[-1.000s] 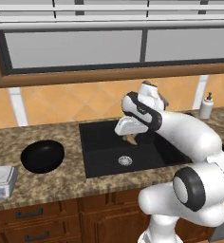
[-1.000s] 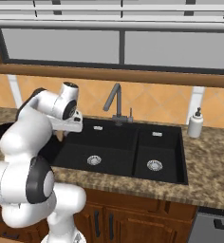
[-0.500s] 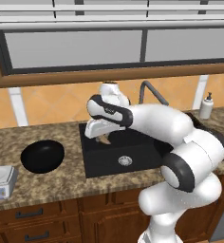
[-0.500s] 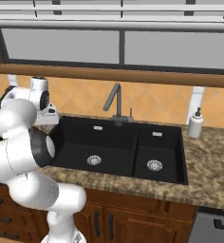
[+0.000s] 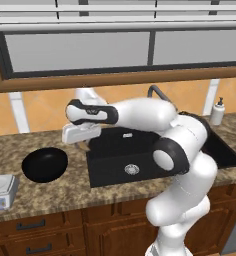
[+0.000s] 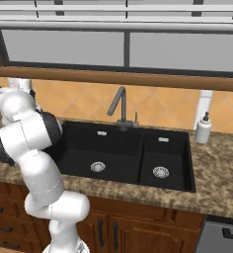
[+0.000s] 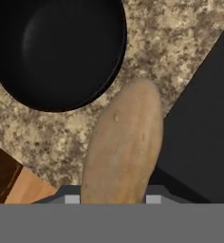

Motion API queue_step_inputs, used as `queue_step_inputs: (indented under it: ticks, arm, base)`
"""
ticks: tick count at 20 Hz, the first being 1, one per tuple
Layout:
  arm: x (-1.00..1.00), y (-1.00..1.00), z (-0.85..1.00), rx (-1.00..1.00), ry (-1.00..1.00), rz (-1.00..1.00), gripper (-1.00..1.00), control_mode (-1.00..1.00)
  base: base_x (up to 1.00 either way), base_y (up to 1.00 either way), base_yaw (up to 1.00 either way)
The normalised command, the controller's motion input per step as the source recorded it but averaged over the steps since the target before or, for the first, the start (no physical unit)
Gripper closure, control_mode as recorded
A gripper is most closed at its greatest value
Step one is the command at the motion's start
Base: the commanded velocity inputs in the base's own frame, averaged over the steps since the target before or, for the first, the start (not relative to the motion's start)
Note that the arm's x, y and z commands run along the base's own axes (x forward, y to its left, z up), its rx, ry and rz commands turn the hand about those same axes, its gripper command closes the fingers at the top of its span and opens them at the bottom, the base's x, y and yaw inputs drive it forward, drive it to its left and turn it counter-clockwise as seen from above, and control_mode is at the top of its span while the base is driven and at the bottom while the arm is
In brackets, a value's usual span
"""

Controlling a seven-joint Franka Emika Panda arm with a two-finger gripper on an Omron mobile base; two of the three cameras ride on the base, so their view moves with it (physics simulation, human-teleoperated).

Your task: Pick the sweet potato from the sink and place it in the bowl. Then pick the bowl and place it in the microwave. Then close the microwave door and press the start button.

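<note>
While fingers point(image 7: 112, 201) pinch sweet potato point(image 7: 123, 147), bowl point(image 7: 54, 50) sits empty nr sink point(image 5: 160, 150)

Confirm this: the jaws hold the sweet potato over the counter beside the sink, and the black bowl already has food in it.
Wrong on the bowl: in the hand view the black bowl is empty. The sweet potato is indeed held by the jaws over the counter beside the sink.

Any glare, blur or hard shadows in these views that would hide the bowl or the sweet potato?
Left base view: even flat light, bowl reads as a black blob. Hand view: soft sheen inside the bowl; sweet potato slightly soft, close to the lens. Right base view: sharp, no glare on the sink.
</note>
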Motion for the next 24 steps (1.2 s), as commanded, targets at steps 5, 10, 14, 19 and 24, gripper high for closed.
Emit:
queue_step_inputs:
  ticks: [5, 10, 14, 19, 24]
  arm:
    - [0.22, 0.77, -0.27, -0.02, 0.0, 0.0, 1.0, -1.0]
    - [0.2, 0.77, -0.29, 0.0, 0.0, 0.0, 1.0, -1.0]
    - [0.19, 0.55, -0.19, 0.0, 0.0, -0.02, 1.0, -1.0]
    - [0.01, 0.1, -0.22, -0.01, 0.0, 0.0, 1.0, -1.0]
    - [0.0, 0.01, -0.6, -0.01, 0.0, 0.0, 1.0, -1.0]
  base:
    - [0.0, 0.0, 0.0]
    - [0.0, 0.0, 0.0]
    - [0.0, 0.0, 0.0]
    - [0.0, 0.0, 0.0]
    - [0.0, 0.0, 0.0]
